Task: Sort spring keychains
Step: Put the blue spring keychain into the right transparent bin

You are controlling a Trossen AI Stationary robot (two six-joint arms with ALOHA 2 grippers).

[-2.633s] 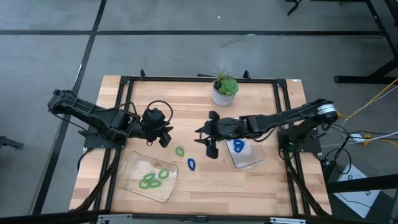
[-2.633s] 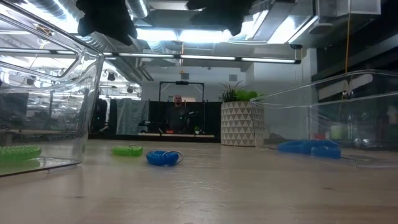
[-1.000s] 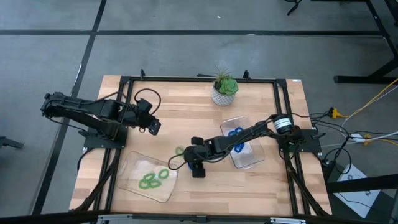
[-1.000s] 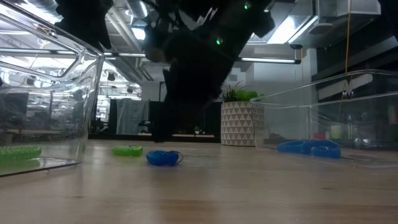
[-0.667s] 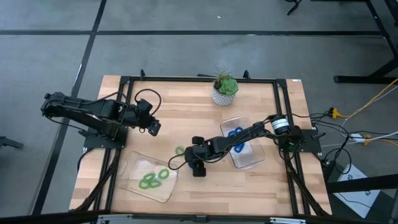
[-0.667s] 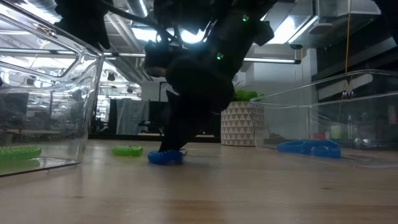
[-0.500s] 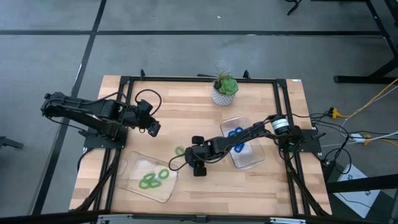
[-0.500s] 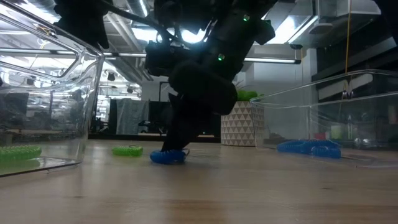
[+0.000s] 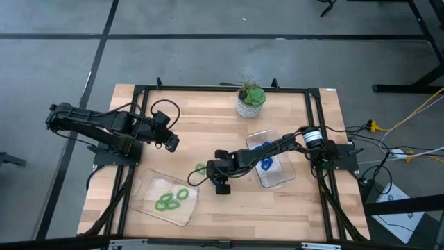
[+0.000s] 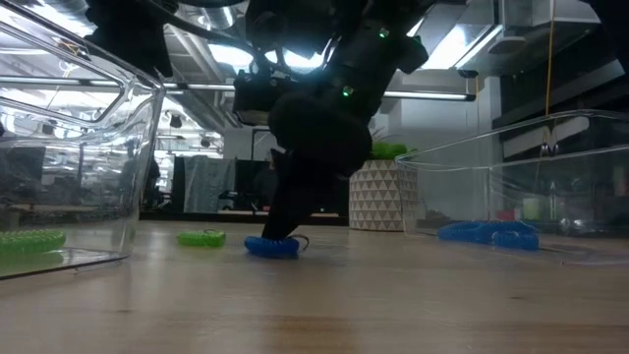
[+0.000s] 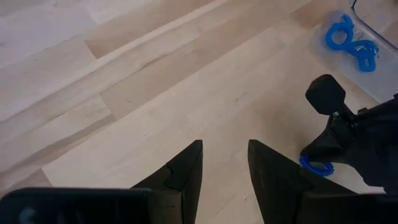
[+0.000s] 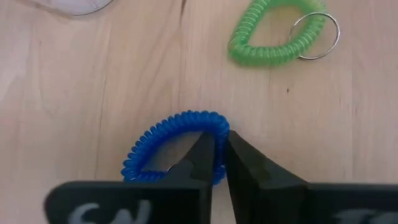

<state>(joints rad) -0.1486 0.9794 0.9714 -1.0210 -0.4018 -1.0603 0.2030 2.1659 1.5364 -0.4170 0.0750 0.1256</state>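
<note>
The left end effector [image 9: 171, 143] hangs over bare counter [image 9: 208, 125] toward the left side, its fingers [image 11: 180, 174] spread with a gap of plain wood between them and nothing in it. Below it and nearer the front edge sits the left clear tray [image 9: 149, 187], which holds light green spring keychains [image 9: 172, 199]; in the low view one of these shows behind the tray's wall [image 10: 28, 239].

To the right of that tray, the loose green keychain [image 9: 200, 169] lies on the wood just beside the right end effector [image 9: 220, 182], on its left. The right wrist view shows this green coil with a metal split ring [image 12: 316, 36] at one end, lying a little beyond the fingertips and apart from them.

The right end effector is down at the counter near the middle. Its fingers [image 12: 208, 155] are pressed nearly together, pinching one side of the blue keychain [image 12: 171, 146], with one finger inside the loop and the other outside it. In the low view the blue coil [image 10: 271, 247] appears to rest on the wood under the dark arm.

To the right of this end effector stands the right clear tray [image 9: 281, 177], where more blue keychains [image 9: 265, 162] lie together. Beyond it, toward the far edge of the counter, stands a potted plant [image 9: 250, 101] in a white patterned pot.
</note>
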